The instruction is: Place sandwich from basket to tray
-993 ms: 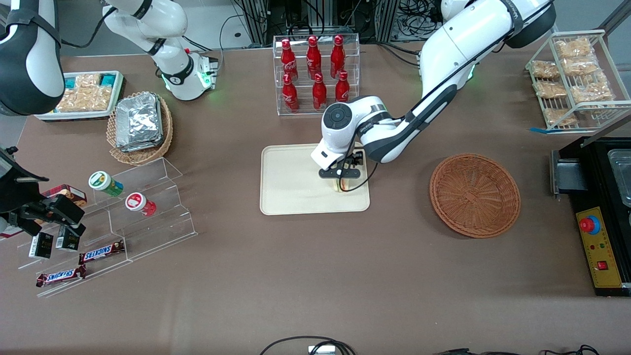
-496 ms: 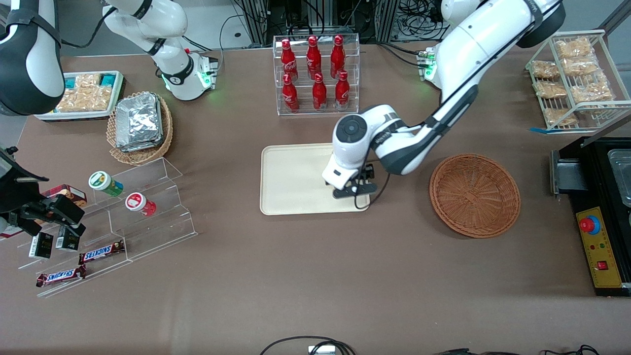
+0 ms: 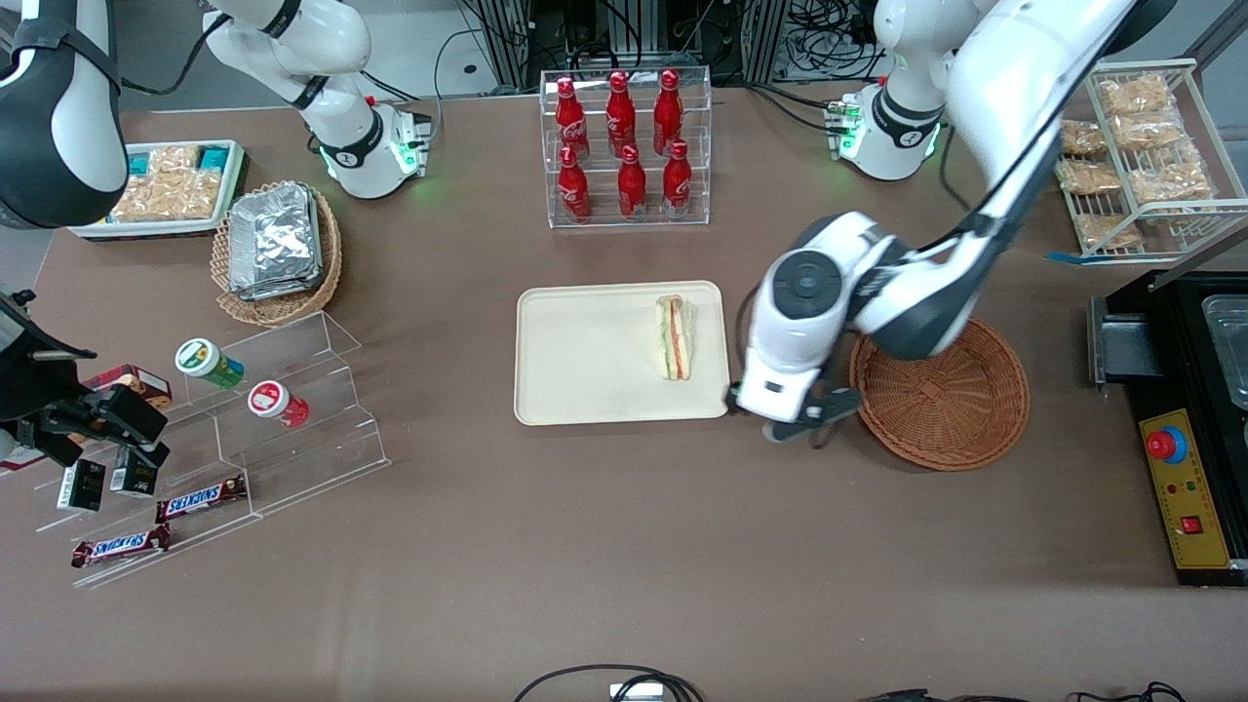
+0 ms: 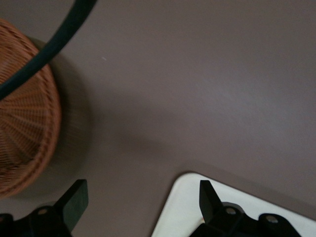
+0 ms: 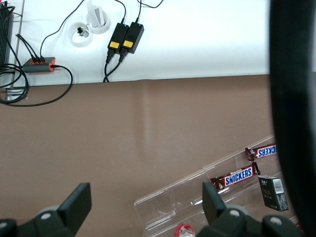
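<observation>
The sandwich [image 3: 675,337], a wrapped wedge with orange and green filling, lies on the cream tray [image 3: 585,361] near the tray's end toward the working arm. The reddish-brown wicker basket [image 3: 939,385] stands beside the tray and holds nothing; its rim also shows in the left wrist view [image 4: 29,138]. My left gripper [image 3: 801,421] hangs over the bare table between the tray's near corner and the basket, open and empty. In the left wrist view the gripper [image 4: 140,200] has its fingers wide apart over the table, with the tray's corner [image 4: 190,207] under one finger.
A clear rack of red bottles [image 3: 624,146] stands farther from the camera than the tray. A tan basket of foil packets [image 3: 276,252], a white snack tray [image 3: 166,190] and an acrylic step shelf [image 3: 244,429] lie toward the parked arm's end. A wire rack [image 3: 1136,156] and black box [image 3: 1185,419] flank the basket.
The gripper let go of the sandwich on the tray, rose and moved sideways off the tray toward the basket. The sandwich now lies uncovered on the tray.
</observation>
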You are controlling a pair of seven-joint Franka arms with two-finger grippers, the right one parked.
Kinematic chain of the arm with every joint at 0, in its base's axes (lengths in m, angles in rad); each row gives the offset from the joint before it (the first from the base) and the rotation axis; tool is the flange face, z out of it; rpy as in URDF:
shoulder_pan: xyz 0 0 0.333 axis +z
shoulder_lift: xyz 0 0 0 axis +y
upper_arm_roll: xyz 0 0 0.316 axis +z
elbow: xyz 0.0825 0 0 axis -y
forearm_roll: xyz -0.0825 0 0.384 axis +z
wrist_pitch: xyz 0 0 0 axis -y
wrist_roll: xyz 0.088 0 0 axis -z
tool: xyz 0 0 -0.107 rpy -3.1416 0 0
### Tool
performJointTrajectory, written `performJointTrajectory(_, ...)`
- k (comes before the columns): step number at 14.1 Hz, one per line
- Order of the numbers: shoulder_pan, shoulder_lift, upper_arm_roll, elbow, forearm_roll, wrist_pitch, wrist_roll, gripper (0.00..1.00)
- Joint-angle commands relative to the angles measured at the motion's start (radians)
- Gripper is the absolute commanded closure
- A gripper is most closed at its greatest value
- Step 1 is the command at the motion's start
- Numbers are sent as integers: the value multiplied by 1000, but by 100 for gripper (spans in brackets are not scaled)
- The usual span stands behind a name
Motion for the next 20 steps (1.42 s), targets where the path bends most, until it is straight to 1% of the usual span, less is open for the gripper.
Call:
performJointTrajectory(1, 40, -36, -10, 49, -17, -86, -1, 0)
performJointTrajectory(3, 43, -38, -8, 102, -17, -153, 1, 0)
performJointTrajectory(4, 58, -38, -8, 125, -18, -181, 2, 0)
performJointTrajectory(5, 85, -39, -16, 139, -35, -196, 5, 0)
performJointTrajectory(7, 128, -77, -17, 152, -88, -219, 108, 0)
performJointTrajectory(9, 176, -142, -5, 150, -171, -259, 244, 0)
performJointTrajectory(10, 176, -185, 36, 144, -211, -281, 313, 0)
performJointTrajectory(11, 161, -237, 106, 135, -260, -305, 388, 0)
performJointTrajectory(13, 94, -332, 266, 109, -373, -342, 569, 0)
performJointTrajectory(14, 57, -369, 339, 97, -412, -365, 646, 0)
performJointTrajectory(15, 38, -396, 392, 93, -428, -389, 704, 0)
performJointTrajectory(16, 31, -419, 421, 93, -429, -423, 758, 0)
performJointTrajectory(19, 32, -475, 472, 98, -435, -494, 937, 0)
performJointTrajectory(20, 32, -492, 486, 99, -460, -508, 985, 0)
